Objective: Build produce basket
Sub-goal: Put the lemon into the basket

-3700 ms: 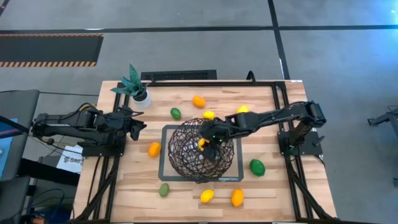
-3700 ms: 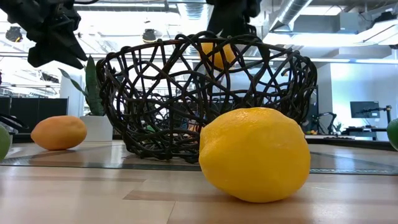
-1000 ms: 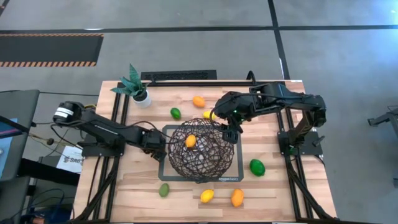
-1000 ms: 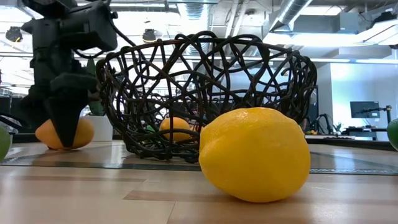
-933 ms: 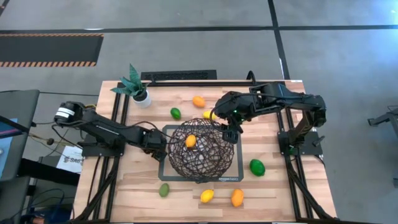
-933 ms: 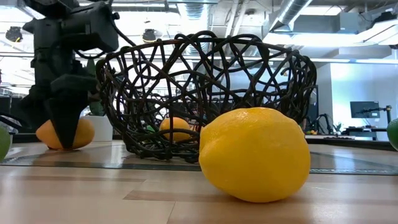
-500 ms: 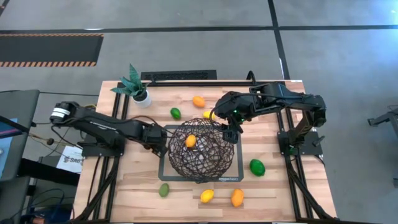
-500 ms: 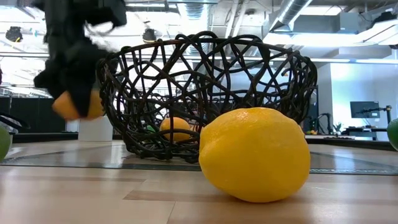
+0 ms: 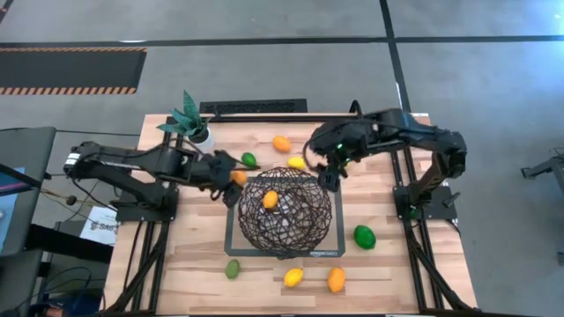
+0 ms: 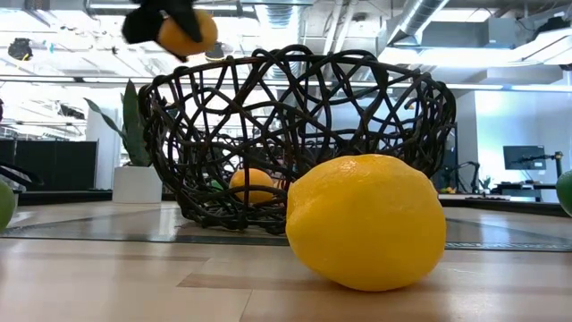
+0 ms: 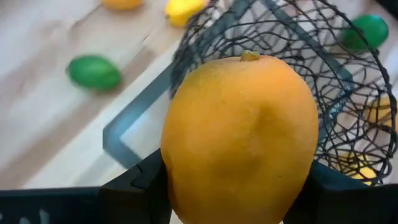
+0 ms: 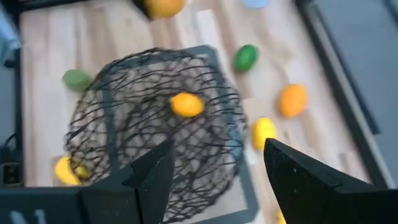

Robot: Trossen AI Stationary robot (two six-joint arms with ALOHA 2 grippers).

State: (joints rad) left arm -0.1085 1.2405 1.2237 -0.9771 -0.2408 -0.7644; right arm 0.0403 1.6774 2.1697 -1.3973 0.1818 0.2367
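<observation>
My left gripper [image 9: 231,178] is shut on an orange fruit [image 11: 242,137], held in the air just left of the basket's far-left rim [image 10: 183,31]. The basket [image 9: 304,242], a round dark wire bowl, stands on a grey-framed mat [image 9: 234,245] and has one orange fruit [image 9: 270,200] lying on its bottom. My right gripper [image 9: 330,179] hangs open over the basket's far-right rim with nothing between its fingers [image 12: 217,180]. Several more fruits lie loose on the table around the basket. My left gripper pinches the orange fruit by its two opposite sides [image 11: 177,168], one finger [image 11: 140,183] on each side. The fingers slant down from the table's left side. The fruit is lifted clear of the table, its stem end [image 11: 250,56] pointing away from the gripper.
Far of the basket lie an orange [image 9: 281,143], a green [image 9: 249,160] and a yellow fruit [image 9: 297,163]. A green fruit [image 9: 364,236] is at its right; a green [image 9: 233,269], a yellow [image 9: 293,276] and an orange fruit [image 9: 336,280] lie near. A potted plant [image 9: 189,123] stands far left.
My left gripper has taken hold of the orange fruit that lay on the table left of the basket, lifting it clear to above rim height and carrying it a little toward the far edge. My right gripper has drifted slightly toward the far edge.
</observation>
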